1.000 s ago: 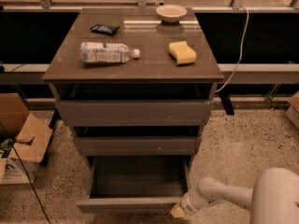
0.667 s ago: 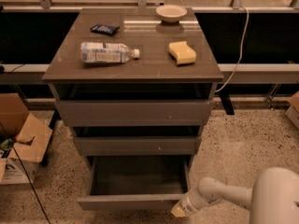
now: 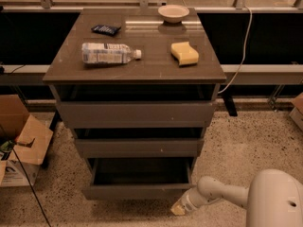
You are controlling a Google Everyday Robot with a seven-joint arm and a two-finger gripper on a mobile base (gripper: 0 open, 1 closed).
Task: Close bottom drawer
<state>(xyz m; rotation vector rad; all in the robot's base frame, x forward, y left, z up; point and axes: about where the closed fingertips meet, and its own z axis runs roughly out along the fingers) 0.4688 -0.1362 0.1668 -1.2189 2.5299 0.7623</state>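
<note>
The bottom drawer (image 3: 137, 191) is the lowest of three grey-brown drawers in a cabinet at the centre of the camera view. It stands partly pulled out, and its dark, empty inside shows behind the slim front panel. My gripper (image 3: 178, 208) is low at the drawer's front right corner, just below and in front of the panel. Its pale tip points down and to the left. My white arm (image 3: 222, 193) reaches in from the lower right.
The middle drawer (image 3: 137, 147) and top drawer (image 3: 135, 114) stand slightly out. On the cabinet top lie a plastic bottle (image 3: 109, 53), a yellow sponge (image 3: 184, 53), a dark packet (image 3: 106, 29) and a bowl (image 3: 173, 13). A cardboard box (image 3: 21, 141) stands at the left. A cable (image 3: 241, 56) hangs at the right.
The bottom drawer's front panel has moved back toward the cabinet, so it sticks out less. My gripper has followed it, moving slightly up and to the left.
</note>
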